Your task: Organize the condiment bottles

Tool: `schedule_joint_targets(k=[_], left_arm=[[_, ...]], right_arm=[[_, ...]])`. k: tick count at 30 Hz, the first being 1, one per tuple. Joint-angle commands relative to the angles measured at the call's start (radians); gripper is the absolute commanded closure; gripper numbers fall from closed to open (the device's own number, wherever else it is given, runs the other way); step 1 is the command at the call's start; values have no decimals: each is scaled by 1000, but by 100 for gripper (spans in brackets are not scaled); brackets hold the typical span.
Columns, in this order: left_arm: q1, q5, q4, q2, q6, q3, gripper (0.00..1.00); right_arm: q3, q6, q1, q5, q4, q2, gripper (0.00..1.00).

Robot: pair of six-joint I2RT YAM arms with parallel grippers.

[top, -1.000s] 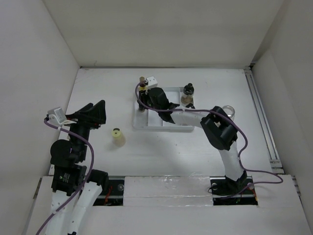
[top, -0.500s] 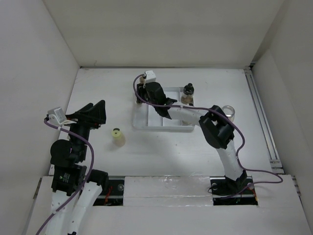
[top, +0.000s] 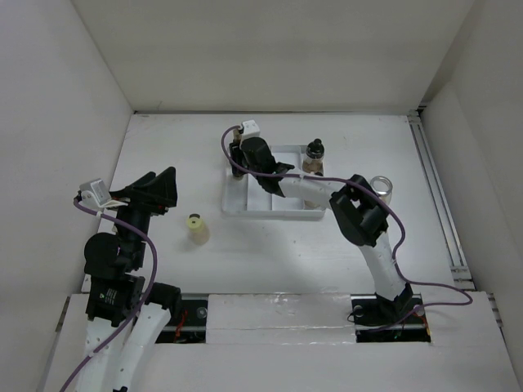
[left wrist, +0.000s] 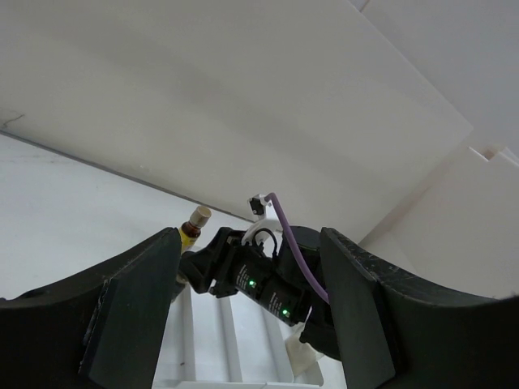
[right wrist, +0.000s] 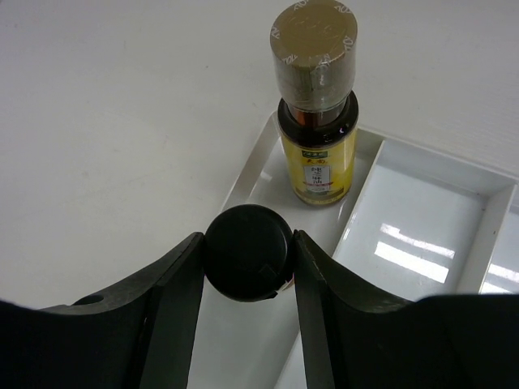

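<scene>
Item in hand: black-capped bottle (right wrist: 247, 247), clenched in your right claw (right wrist: 247, 267) over the tray's (right wrist: 422, 219) left-end slot, just beside the tan-capped bottle (right wrist: 316, 105) standing there. Step: placing. Next, likely: lower it upright, clear of its neighbour, then let go. Left claw (left wrist: 250, 239): released, empty. Outstanding: yellow bottle (top: 194, 227) on the worktop (top: 270, 245).
</scene>
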Motion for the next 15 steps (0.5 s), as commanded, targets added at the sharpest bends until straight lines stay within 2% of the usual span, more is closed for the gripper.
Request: schedule_joint_targets(k=[1, 4, 8, 10, 15], left_arm=[[3, 16, 61, 8, 15, -9, 35], [3, 16, 61, 8, 15, -9, 35], [3, 16, 61, 8, 15, -9, 35], [3, 25, 61, 8, 15, -9, 35], [3, 25, 61, 8, 15, -9, 35]], right_arm=[[55, 6, -6, 15, 6, -2, 52], [76, 6, -16, -5, -23, 11, 51], [89, 6, -16, -5, -23, 20, 38], [80, 6, -16, -5, -23, -3, 28], [43, 6, -16, -23, -23, -87, 18]])
